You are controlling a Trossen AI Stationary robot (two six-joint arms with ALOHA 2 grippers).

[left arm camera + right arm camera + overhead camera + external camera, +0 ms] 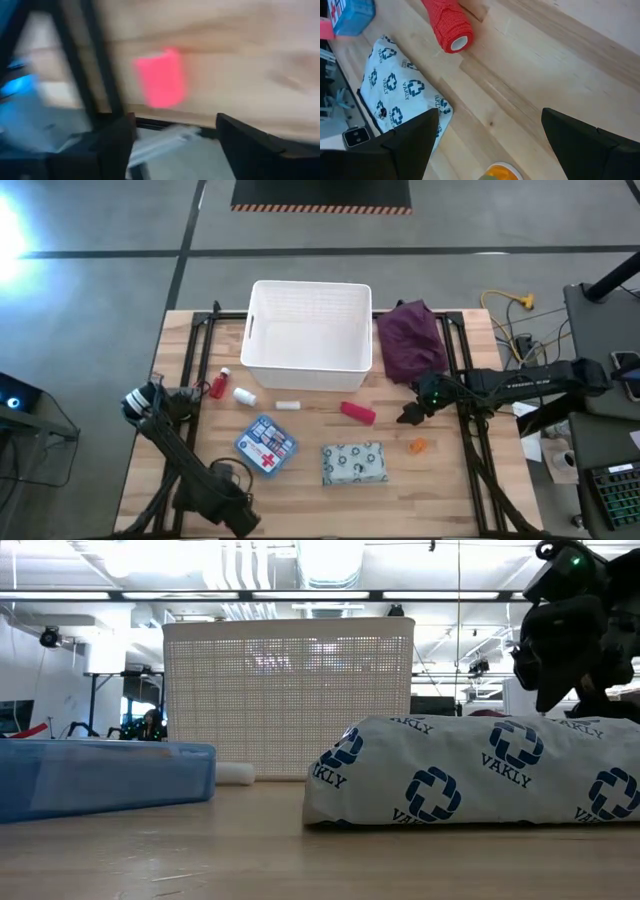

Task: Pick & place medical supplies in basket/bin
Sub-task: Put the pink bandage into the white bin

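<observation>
Wooden plank table; ribbed white basket; open right gripper.

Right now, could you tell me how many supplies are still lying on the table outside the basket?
8: red piece, pink piece, two white pieces, red roll, orange piece, blue packet, patterned pouch.

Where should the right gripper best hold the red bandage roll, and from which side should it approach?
Probably from above, across the middle of the red bandage roll: it lies flat on its side, so the open right gripper can close over its narrow width.

Industrial lab: exposed ceiling ducts, concrete floor.
</observation>
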